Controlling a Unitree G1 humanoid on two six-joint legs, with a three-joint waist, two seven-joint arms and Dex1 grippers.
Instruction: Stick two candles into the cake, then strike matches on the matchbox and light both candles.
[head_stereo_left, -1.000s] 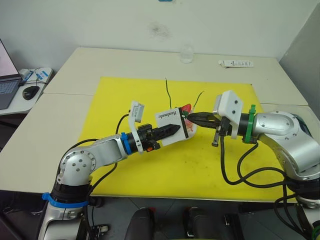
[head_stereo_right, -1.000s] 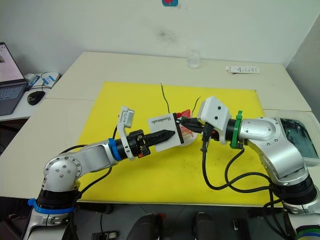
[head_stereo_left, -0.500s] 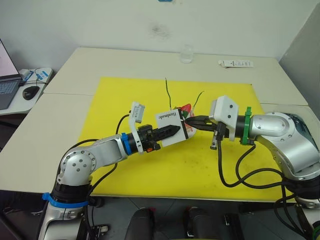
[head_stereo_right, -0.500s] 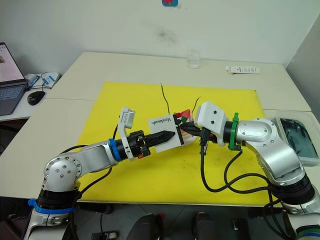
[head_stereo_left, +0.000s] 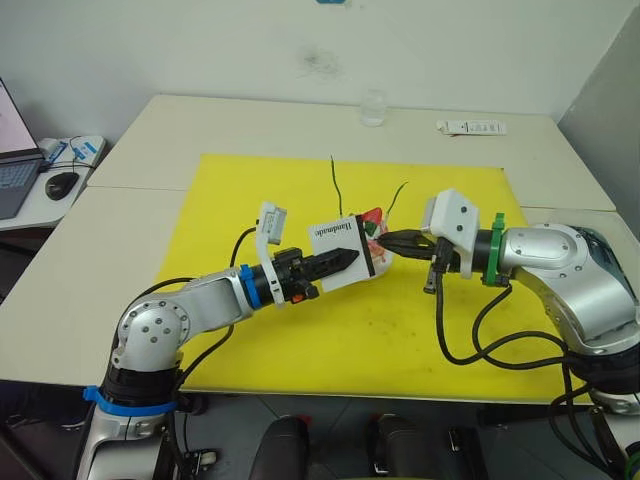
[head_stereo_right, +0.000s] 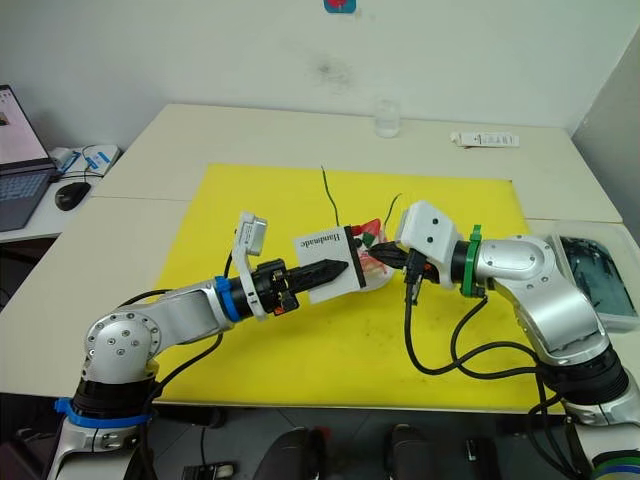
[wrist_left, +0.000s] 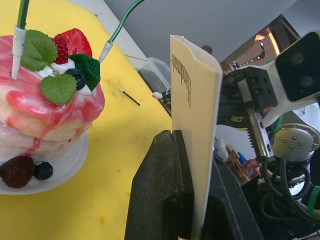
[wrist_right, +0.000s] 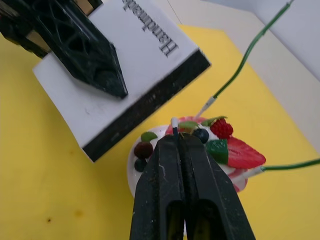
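Yellow mat (head_stereo_left: 300, 330) over pale tables, laptop (head_stereo_right: 18, 185) and mouse (head_stereo_right: 70, 195) at far left. At the mat's middle, left gripper (head_stereo_left: 349, 257) clamped flat across the white matchbox (head_stereo_left: 336, 233). Box held upright off the mat, just left of the cake (wrist_left: 47, 107), black strip turned right. Right gripper (wrist_right: 179, 140) pinched tight on what looks like a short match (wrist_right: 174, 123), pale head poking out just beside that strip. Second match (wrist_left: 129, 97) lying on the mat beyond the cake. Both candles (wrist_right: 244, 57) already planted in the cake, unlit, leaning outward.

Matchbox likely featherweight thin card, easy to crush. Best gripped by the broad faces, strip left bare. Match probably brittle, so best held near the tail, head free, stroked lightly. Candles wire-thin and springy, apt to tip out of soft frosting if knocked.

White plate (wrist_left: 75, 160) carrying the cake, dark berries at its base. Clear cup (head_stereo_left: 373, 107) on the far table, contents impossible to tell. Clear tray (head_stereo_right: 628, 305) at the right edge, dark contents unidentifiable.
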